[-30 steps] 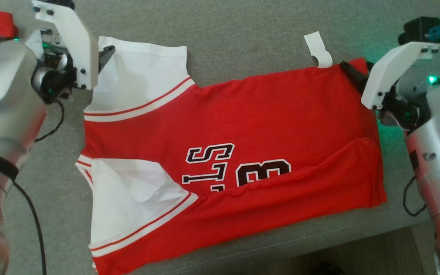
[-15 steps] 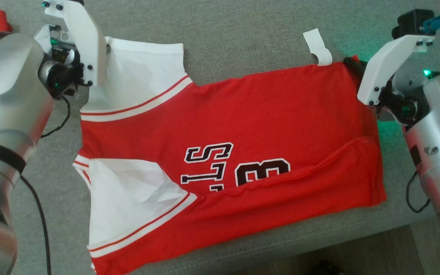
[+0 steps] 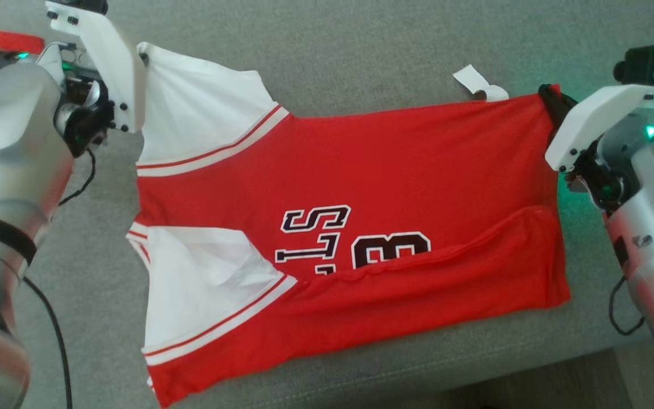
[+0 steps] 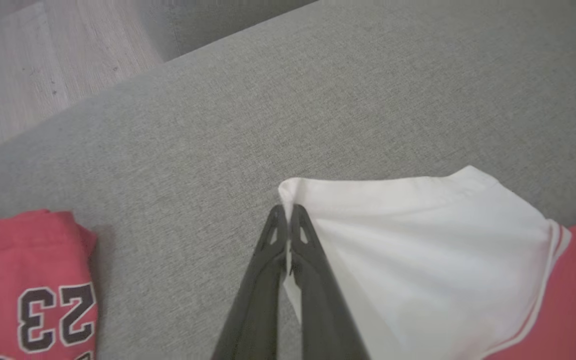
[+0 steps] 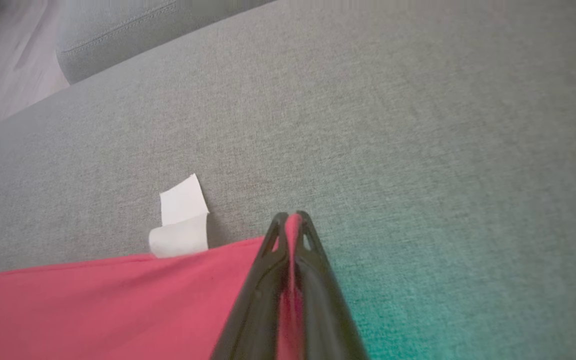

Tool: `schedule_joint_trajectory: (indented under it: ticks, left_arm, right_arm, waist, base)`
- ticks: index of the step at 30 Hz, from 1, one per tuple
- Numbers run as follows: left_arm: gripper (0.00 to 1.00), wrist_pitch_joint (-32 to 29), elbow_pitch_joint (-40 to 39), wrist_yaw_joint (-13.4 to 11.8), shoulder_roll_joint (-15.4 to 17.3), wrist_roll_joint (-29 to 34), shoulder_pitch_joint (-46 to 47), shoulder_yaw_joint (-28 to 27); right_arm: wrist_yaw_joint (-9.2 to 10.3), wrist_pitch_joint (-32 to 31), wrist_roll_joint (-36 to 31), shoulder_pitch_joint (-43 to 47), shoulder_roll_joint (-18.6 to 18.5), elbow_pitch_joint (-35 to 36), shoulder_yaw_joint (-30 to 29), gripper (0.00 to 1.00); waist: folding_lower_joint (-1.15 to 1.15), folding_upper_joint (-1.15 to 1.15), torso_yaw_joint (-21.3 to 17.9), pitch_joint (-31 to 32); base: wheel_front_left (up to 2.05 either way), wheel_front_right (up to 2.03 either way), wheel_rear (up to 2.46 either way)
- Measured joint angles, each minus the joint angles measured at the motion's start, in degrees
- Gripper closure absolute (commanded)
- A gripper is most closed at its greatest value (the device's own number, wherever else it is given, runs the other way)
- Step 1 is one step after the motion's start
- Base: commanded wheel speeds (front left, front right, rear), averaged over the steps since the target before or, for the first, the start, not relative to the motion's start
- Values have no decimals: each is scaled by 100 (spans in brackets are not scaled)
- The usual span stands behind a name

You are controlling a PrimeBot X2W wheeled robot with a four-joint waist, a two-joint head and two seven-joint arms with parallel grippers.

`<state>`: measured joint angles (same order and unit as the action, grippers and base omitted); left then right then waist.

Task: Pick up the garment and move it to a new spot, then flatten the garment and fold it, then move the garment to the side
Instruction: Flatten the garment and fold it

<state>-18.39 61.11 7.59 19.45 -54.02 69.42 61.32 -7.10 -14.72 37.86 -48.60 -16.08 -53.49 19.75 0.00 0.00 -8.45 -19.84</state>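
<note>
The garment (image 3: 361,187) is a red jersey with white sleeves and dark lettering, spread on the grey cushion. My left gripper (image 3: 144,57) is shut on the far corner of its white sleeve (image 4: 418,240), lifted a little off the cushion; in the left wrist view my left gripper (image 4: 286,215) pinches the sleeve's edge. My right gripper (image 3: 545,94) is shut on the jersey's far red hem corner; the right wrist view shows red cloth (image 5: 118,305) clamped in my right gripper (image 5: 293,220). The near hem is folded up over the lettering.
A white label (image 3: 477,82) sticks out from the far hem, also seen as a curled white label (image 5: 180,225). Another folded red garment (image 4: 28,280) lies left of the sleeve. The cushion's front edge (image 3: 418,363) runs near the jersey; wooden floor (image 4: 33,55) lies beyond.
Both grippers have shut on the jersey's far corners. The far edge has been lifted and pulled taut, and the sleeve corner has risen off the cushion.
</note>
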Motion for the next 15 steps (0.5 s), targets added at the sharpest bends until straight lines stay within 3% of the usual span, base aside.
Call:
schedule_joint_trajectory:
  ticks: [8, 15]
  left_arm:
    - [100, 201, -472, -1, 112, -225, -247, 199]
    - [100, -114, -1677, -1, 800, -646, -625, 679]
  right_arm:
    - [0, 620, 285, 121, 70, 77, 98, 100]
    - [0, 669, 653, 793, -275, 326, 387, 100]
  waist:
    - [0, 0, 131, 431]
    - [0, 0, 304, 867]
  base:
    - [0, 0, 0]
    - [0, 0, 0]
